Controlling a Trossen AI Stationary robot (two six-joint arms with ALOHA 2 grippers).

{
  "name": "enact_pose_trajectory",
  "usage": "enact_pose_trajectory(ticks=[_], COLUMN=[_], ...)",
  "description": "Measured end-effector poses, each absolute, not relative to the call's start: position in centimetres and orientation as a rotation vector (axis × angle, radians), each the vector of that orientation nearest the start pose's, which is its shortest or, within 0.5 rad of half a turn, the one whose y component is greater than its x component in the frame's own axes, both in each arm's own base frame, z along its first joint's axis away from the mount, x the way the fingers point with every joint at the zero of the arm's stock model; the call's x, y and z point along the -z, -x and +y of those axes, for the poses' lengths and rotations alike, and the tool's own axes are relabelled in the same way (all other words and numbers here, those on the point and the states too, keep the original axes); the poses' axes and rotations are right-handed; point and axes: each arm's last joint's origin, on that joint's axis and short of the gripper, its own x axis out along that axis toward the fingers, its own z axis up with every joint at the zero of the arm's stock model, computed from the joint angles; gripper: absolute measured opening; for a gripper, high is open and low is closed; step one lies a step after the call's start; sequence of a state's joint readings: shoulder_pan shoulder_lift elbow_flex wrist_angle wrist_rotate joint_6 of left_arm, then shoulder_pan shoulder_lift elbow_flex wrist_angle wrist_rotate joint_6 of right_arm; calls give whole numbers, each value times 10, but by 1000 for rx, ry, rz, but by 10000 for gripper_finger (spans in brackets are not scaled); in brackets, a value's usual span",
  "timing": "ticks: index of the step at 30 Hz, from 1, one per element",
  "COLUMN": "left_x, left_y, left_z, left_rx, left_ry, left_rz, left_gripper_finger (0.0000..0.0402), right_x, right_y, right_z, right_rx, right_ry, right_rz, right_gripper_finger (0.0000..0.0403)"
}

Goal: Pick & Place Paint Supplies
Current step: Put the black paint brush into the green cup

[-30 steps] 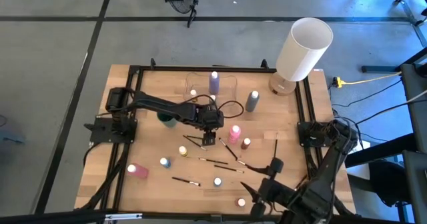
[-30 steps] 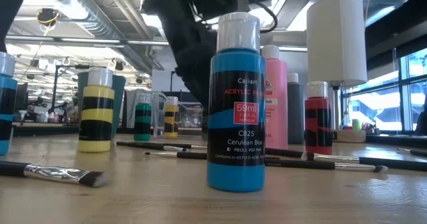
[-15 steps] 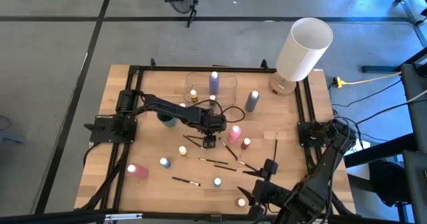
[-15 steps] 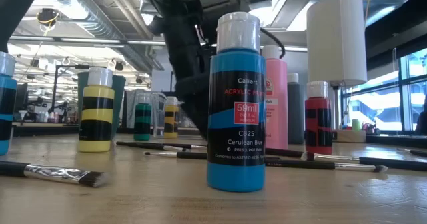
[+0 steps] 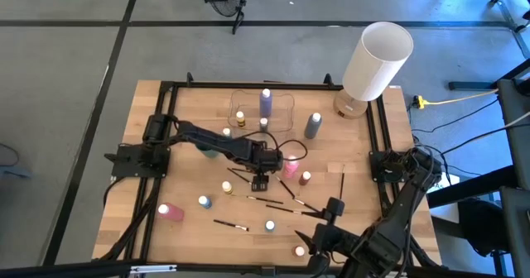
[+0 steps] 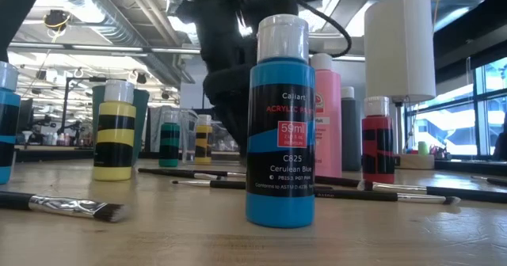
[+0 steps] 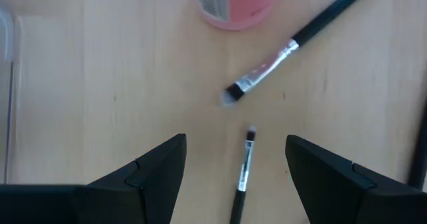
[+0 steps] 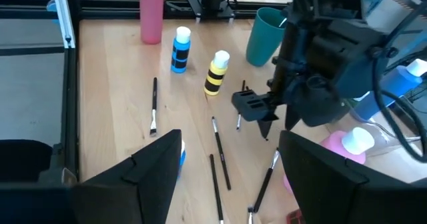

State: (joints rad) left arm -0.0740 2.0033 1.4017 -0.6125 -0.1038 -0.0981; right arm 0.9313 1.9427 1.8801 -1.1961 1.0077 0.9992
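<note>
My left gripper [image 5: 259, 181] hangs open just above the mid-table, fingers pointing down. A thin dark-handled paintbrush [image 7: 243, 174] lies on the wood between its fingertips, untouched. A second brush [image 7: 267, 67] and the tall pink bottle [image 5: 290, 165] lie just beyond. More brushes [image 5: 265, 200] and small white-capped bottles [image 5: 227, 187] are scattered around; all the bottles stand on their bases. My right gripper [image 5: 330, 220] waits open above the near right corner. From its wrist view I see the left gripper [image 8: 257, 111] over the brushes.
A big white lamp [image 5: 377, 59] stands at the far right corner. A clear tray [image 5: 281, 104] at the far middle holds the purple bottle [image 5: 266, 103]; a grey bottle [image 5: 313, 125] and a teal cup [image 5: 207, 148] stand nearby. A blue bottle [image 6: 280, 123] fills the low view's foreground.
My left gripper has sunk toward the table and moved a little toward the near edge, staying open. It now stands over the small brush beside the pink bottle. No bottle or brush has moved.
</note>
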Motion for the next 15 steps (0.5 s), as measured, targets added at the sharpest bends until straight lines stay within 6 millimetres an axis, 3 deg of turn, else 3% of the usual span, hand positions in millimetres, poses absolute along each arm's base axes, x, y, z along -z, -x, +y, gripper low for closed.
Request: enact_pose_trajectory(ticks=[15], left_x=[-163], left_y=[-401], left_z=[-23], left_rx=[-90], left_ry=[-37], left_rz=[1198], left_gripper_finger=[253], right_x=[-315], right_y=[-259], right_z=[293], right_rx=[392], right_ry=[77], right_rz=[581], right_gripper_finger=[257])
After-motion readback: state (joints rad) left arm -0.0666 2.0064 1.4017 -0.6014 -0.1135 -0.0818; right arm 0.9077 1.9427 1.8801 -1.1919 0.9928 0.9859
